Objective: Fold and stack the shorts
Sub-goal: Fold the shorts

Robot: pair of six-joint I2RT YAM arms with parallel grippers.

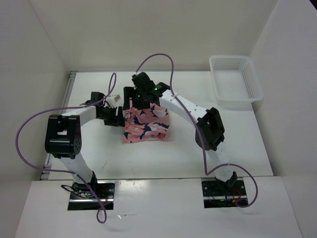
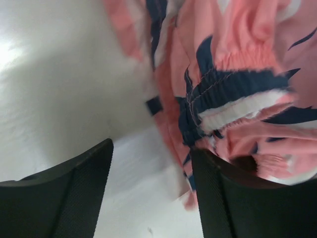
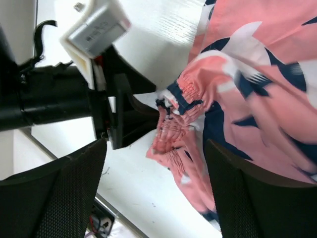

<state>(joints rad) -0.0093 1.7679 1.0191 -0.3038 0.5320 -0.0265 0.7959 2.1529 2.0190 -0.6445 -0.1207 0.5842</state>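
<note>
**Shorts bunched mid-table, both claws open right at them**

Top view: the shorts (image 1: 147,128) sit in a rumpled, roughly folded lump around the middle of the table (image 1: 237,144). The left claw (image 1: 122,115) is down at their left edge, and the right claw (image 1: 141,99) is over their far top corner. The white basket (image 1: 235,82) is well off in the far right corner, with nothing visible in it.

Left wrist view: the jaws are spread wide, and between them it's pretty much just bare table. The shorts fill the right side of the picture. The gathered waistband (image 2: 233,89) is bunched up right above the right-hand jaw and spills over its tip. Nothing is pinched that I can see.

Right wrist view: this claw is wide open too and grips nothing. The pink fabric lies under the gap and runs off to the right. You can also see the left claw poking in from the left, its tips just at the scrunched waistband. The fabric on the right is a bit blurry.
</note>
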